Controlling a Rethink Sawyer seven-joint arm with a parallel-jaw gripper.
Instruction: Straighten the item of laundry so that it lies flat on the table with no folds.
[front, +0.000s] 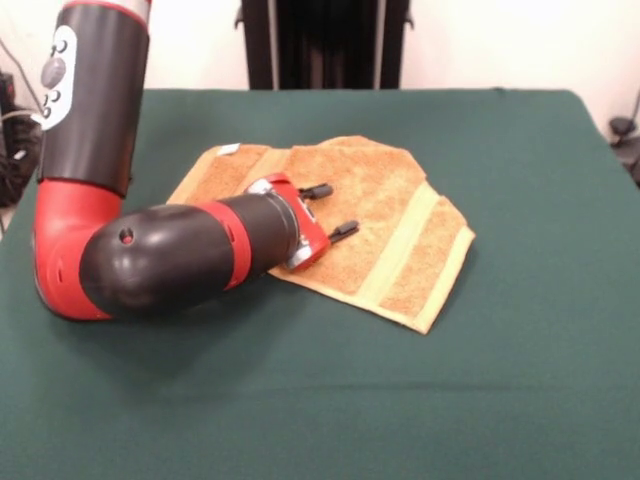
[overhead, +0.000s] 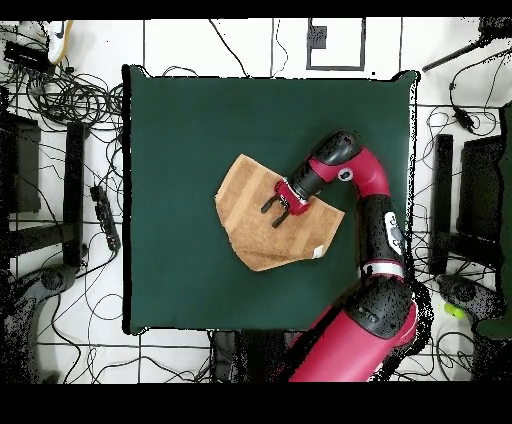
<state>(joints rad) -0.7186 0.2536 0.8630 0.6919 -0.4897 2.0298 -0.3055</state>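
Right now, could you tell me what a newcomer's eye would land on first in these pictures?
Probably the red and black arm, bent low across the green table from the front view's left. Its gripper is open, two black fingers spread over the orange towel. The towel sits mid-table, not yet flat: one corner looks folded over.
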